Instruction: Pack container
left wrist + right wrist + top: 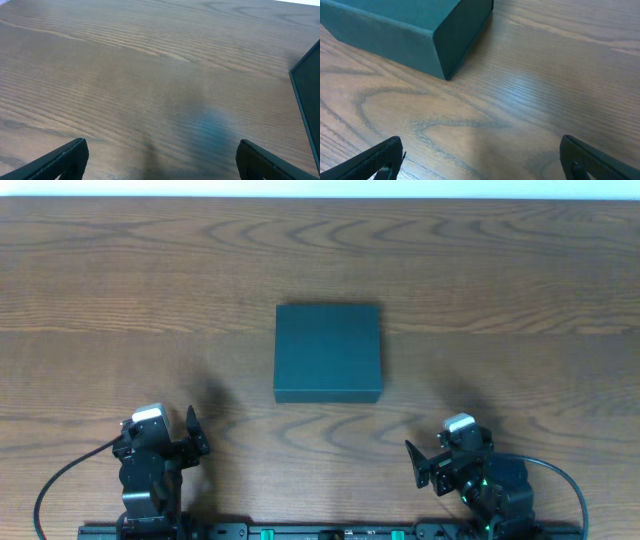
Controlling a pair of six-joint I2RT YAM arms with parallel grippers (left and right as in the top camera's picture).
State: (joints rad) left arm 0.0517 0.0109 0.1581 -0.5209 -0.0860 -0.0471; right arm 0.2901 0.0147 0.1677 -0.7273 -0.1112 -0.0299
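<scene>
The container [328,352] is a dark teal-green square box with its flat lid shut, in the middle of the wooden table. Its corner shows at the top left of the right wrist view [410,22] and its edge at the right of the left wrist view [309,95]. My left gripper [175,442] is open and empty near the front left, well short of the box; its fingers frame bare wood [160,160]. My right gripper [432,462] is open and empty near the front right, with bare wood between its fingers [481,159].
The wooden table [120,300] spreads on all sides of the box. A black rail [320,532] with the arm bases runs along the front edge. Cables loop from both arms at the front corners.
</scene>
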